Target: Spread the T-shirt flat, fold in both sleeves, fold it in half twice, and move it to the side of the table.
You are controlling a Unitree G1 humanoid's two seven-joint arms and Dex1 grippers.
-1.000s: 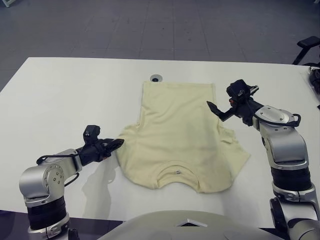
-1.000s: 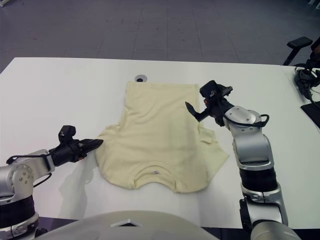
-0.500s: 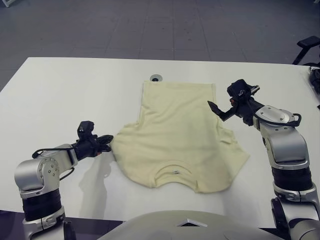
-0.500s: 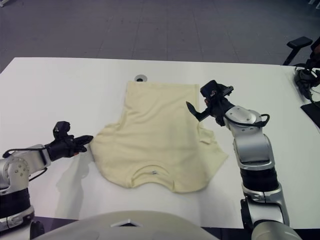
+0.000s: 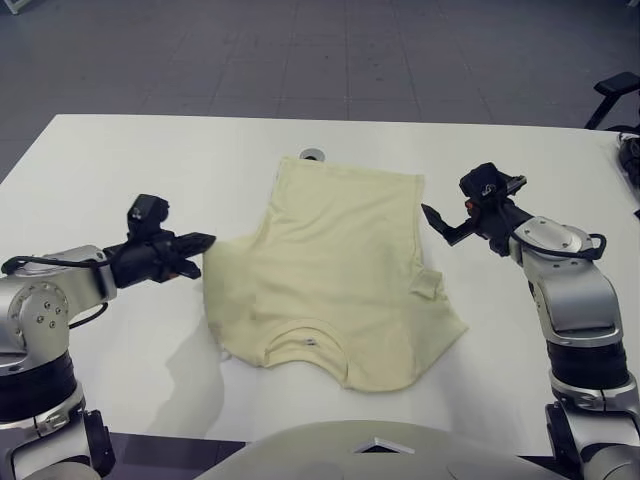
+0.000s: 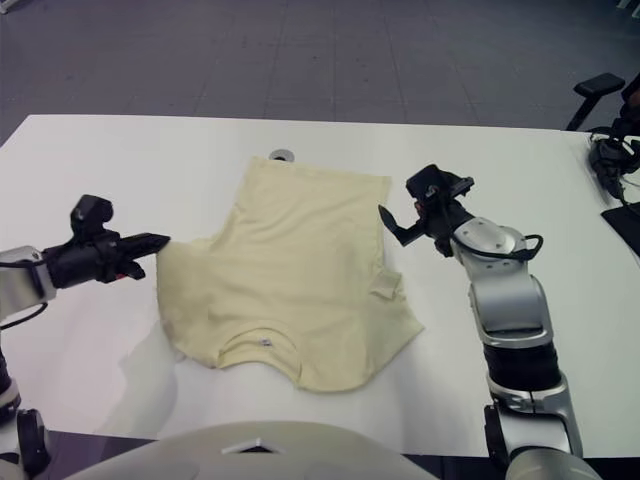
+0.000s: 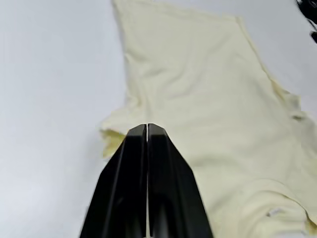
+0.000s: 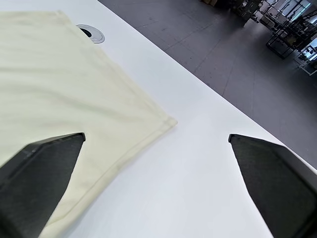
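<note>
- T-shirt [image 5: 340,260] lies on the counter [image 5: 120,160], collar nearest the robot; the sleeve on the right is crumpled, its shape unclear.
- Left gripper [image 7: 147,128], fingers pressed together, pinches the opposite sleeve's edge; the held cloth is hidden.
- Right gripper [image 8: 156,137], spread wide, hovers by the hem's corner.

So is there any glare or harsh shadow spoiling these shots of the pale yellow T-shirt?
Left eye view: white table evenly lit, no glare; pale yellow T-shirt has only soft crease shading. Left wrist view: the shut black left gripper hides part of the shirt.
</note>
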